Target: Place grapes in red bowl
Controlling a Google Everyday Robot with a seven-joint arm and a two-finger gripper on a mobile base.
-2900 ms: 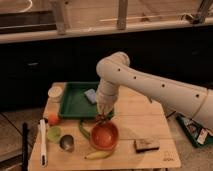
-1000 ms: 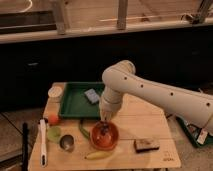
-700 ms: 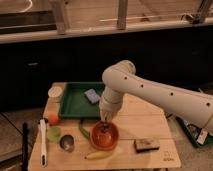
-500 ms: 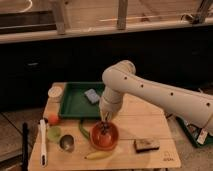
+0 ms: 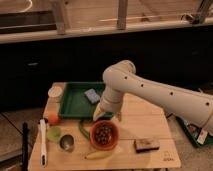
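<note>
The red bowl (image 5: 93, 138) stands on the wooden table, in front of the green tray. The grapes (image 5: 103, 132), a dark bumpy cluster, lie inside the bowl. My gripper (image 5: 107, 119) hangs from the white arm just above the bowl's far rim. Its fingers are spread, one on each side, and hold nothing. It stands directly over the grapes and does not grip them.
A green tray (image 5: 75, 102) holds a blue sponge (image 5: 92, 95). A white cup (image 5: 55, 92), an orange fruit (image 5: 52, 119), a light green cup (image 5: 54, 132) and a metal cup (image 5: 67, 143) stand at the left. A banana (image 5: 100, 154) and a brown block (image 5: 145, 145) lie near the front edge.
The arm has come down and to the right over the bowl since the oldest frame. In the last second it has hardly moved. The grapes now show lying in the bowl.
</note>
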